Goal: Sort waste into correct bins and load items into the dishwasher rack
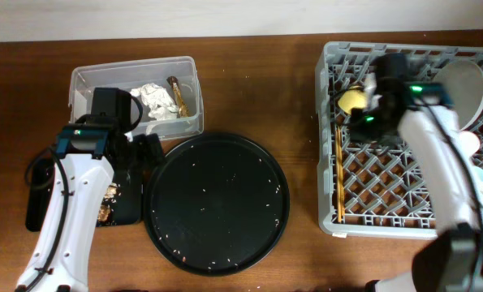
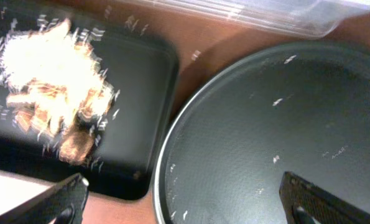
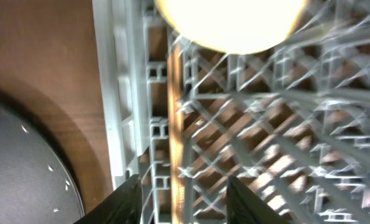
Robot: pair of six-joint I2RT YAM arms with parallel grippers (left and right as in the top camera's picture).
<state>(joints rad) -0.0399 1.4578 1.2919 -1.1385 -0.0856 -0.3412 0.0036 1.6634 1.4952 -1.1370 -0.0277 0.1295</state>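
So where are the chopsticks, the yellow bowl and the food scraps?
chopsticks (image 1: 337, 174), overhead view, halfway along the sticks.
yellow bowl (image 1: 353, 100), overhead view, on its visible yellow side.
food scraps (image 2: 48, 87), left wrist view, middle of the pile.

Grey pegged rack holds yellow bowl at its top-left corner, chopsticks flat along its left wall & pale plate top right; far left of rack, clear tub w/ white tissue + brown wrapper, black tray w/ beige scraps.
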